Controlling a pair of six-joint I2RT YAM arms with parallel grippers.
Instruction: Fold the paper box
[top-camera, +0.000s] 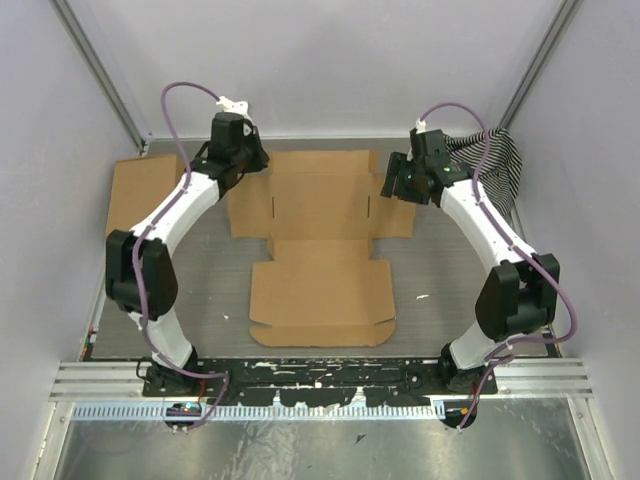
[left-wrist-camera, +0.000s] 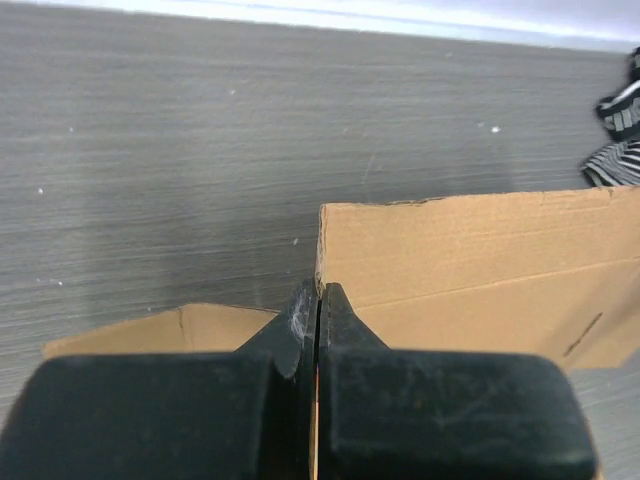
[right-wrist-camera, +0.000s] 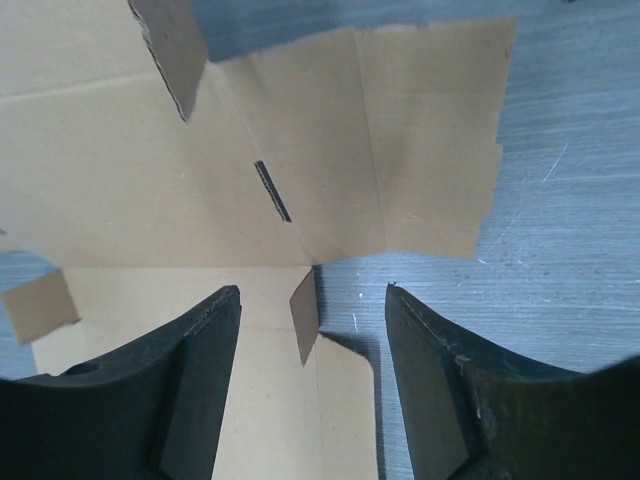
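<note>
The paper box (top-camera: 320, 240) lies as an open sheet in the middle of the counter (top-camera: 215, 290), nearer its far edge. The left gripper (left-wrist-camera: 317, 295) is closed tight on a flap edge. The right gripper (right-wrist-camera: 312, 290) is wide open above the right flap and holds nothing.

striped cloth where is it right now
In the top external view the striped cloth is bunched in the far right corner, just behind the right arm and right of the paper box.
</note>
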